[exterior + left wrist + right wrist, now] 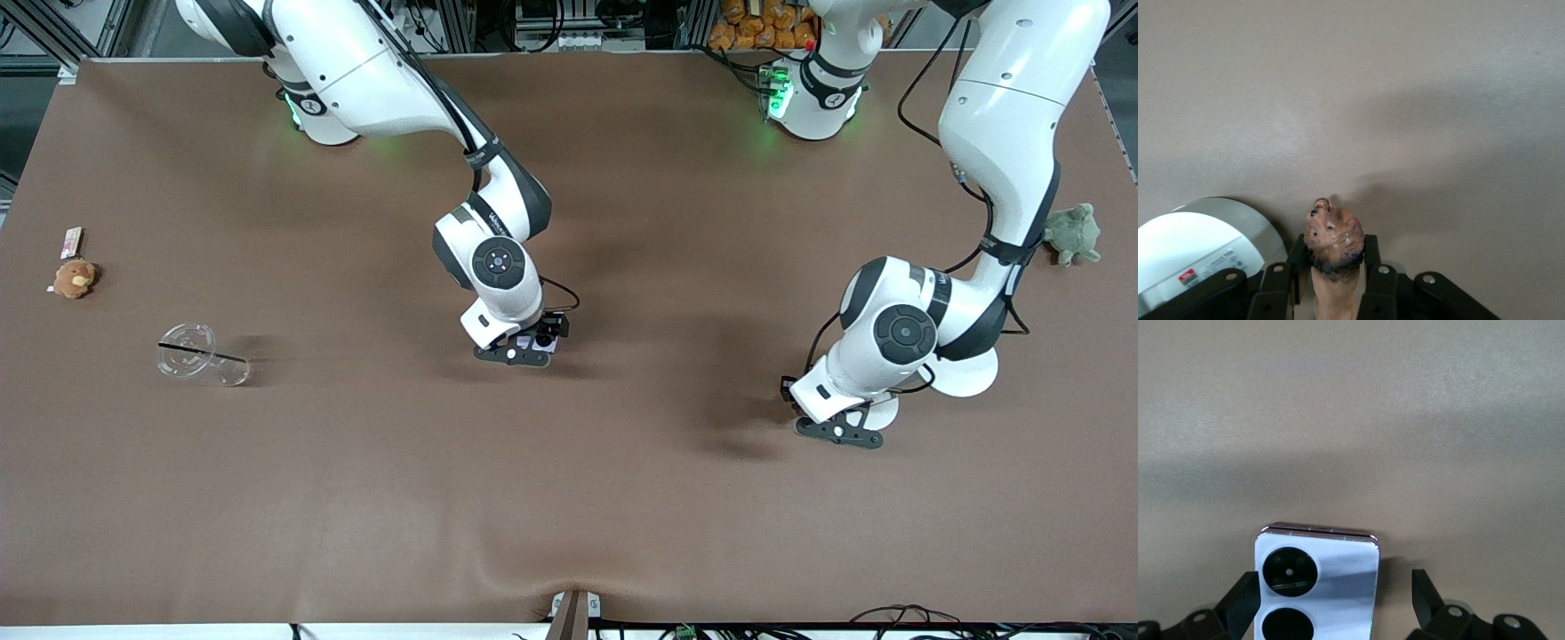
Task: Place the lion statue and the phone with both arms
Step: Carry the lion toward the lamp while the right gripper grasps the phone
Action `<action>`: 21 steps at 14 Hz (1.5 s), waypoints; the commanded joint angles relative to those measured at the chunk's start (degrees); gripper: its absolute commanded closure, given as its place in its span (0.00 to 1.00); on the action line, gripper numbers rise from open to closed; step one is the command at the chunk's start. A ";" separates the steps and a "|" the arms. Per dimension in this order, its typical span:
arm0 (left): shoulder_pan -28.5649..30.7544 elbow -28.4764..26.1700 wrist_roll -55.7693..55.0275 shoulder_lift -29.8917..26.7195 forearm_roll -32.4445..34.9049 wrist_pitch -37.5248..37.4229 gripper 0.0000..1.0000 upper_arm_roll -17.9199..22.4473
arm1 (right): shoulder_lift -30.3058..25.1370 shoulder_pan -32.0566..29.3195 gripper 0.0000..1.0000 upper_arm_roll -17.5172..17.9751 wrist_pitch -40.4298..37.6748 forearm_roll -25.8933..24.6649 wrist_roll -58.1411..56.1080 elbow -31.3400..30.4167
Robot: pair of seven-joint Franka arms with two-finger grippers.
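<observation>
The lion statue (1333,240), orange-brown with a dark mane, stands upright between the fingers of my left gripper (1335,259), which is shut on its body. In the front view my left gripper (840,432) is low over the table toward the left arm's end, and the lion is hidden under it. The pale lavender-white phone (1331,580), with two black camera circles, lies flat on the table between the fingers of my right gripper (1333,587). One finger is by its edge and the other stands apart. The right gripper (520,354) and the phone (544,341) are at mid-table.
A white round object (1191,247) sits beside the left gripper. A green plush turtle (1073,233) lies at the left arm's end. At the right arm's end are a tan plush toy (74,278), a small card (71,242) and a clear cup with a straw (200,354).
</observation>
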 commanded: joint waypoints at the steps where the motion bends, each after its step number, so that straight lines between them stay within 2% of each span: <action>1: 1.41 -0.53 0.58 0.48 1.47 1.91 1.00 -0.56 | 1.44 0.75 0.00 -0.28 2.03 0.81 2.38 1.25; 2: 1.33 -0.45 0.49 0.65 1.47 1.91 1.00 -0.56 | 1.88 1.01 0.00 -0.28 2.48 0.72 3.79 1.25; 5: 1.24 -0.36 0.40 0.65 1.47 1.91 0.00 -0.56 | 2.23 1.19 0.00 -0.28 2.74 0.72 4.77 1.25; 9: 0.89 -0.09 0.31 -2.76 1.47 0.51 0.00 -1.09 | 2.85 1.28 0.00 -0.28 2.83 0.72 4.77 1.25; 12: 0.36 1.04 0.31 -7.16 1.29 -4.66 0.00 -2.92 | 2.85 2.33 0.00 -0.37 2.83 0.28 4.77 1.08; 13: 0.53 2.44 0.40 -8.39 1.29 -7.99 0.00 -3.98 | 2.76 2.33 0.32 -0.37 2.83 0.19 4.77 1.08; 14: 0.62 4.02 0.75 -9.88 1.38 -10.80 0.00 -4.43 | 2.68 2.33 0.57 -0.46 2.83 0.02 5.55 1.08; 15: 0.62 5.34 1.62 -11.03 1.38 -12.40 0.00 -4.60 | 2.50 2.16 0.71 -0.55 2.83 -0.07 6.34 1.08; 16: 0.62 5.88 1.89 -12.86 1.29 -13.46 0.00 -4.61 | 2.33 1.72 0.78 -0.55 2.66 -0.07 6.52 1.08; 19: 0.45 7.98 1.81 -18.93 -0.02 -17.32 0.00 -4.78 | -0.03 -0.55 0.79 -0.72 1.34 -0.16 5.65 0.73; 21: 0.53 12.19 1.81 -21.57 -4.40 -24.94 0.00 -6.10 | -3.20 -4.67 0.79 -0.64 -4.51 -0.16 2.24 0.81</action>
